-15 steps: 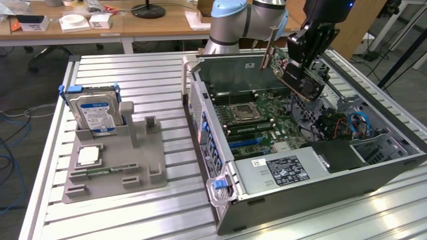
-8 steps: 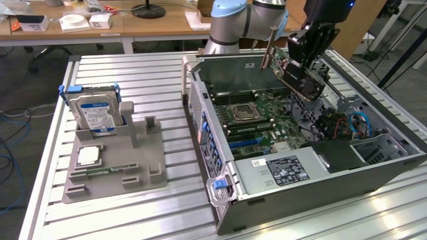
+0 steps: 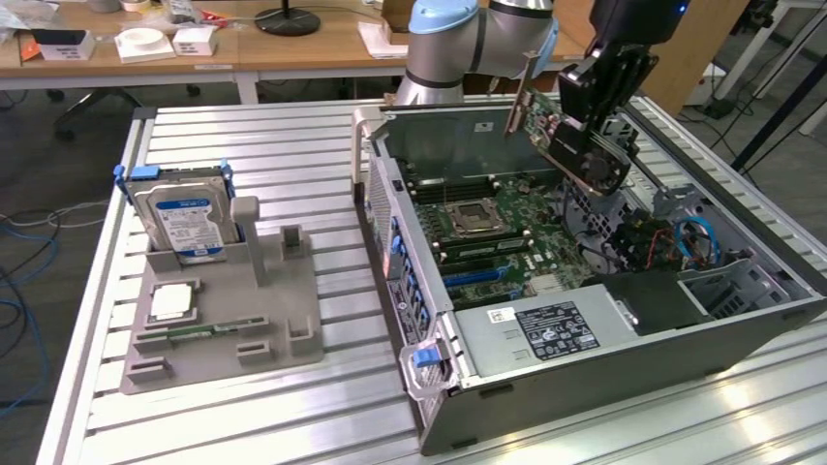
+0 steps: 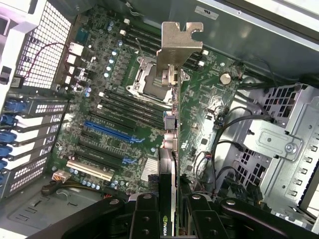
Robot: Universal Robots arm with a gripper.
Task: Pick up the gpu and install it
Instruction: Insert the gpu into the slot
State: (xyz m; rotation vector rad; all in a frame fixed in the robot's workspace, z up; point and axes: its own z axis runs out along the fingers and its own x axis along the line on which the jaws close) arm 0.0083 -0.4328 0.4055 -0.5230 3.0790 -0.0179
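The exterior camera stands off me, high and well back, looking down at a slant across the tabletop (image 3: 259, 407) and into the open computer case (image 3: 543, 412) on the exterior view's right. My wrist camera sits just behind my end effector (image 4: 167, 211) and looks down past it, close in, into that same case. Both views share the motherboard (image 4: 119, 144) and the graphics card (image 4: 170, 122) in my grip.

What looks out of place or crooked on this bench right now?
Only the graphics card: it hangs tilted in the pincer above the open computer case, not seated in any slot. Nothing looks spilled or damaged.
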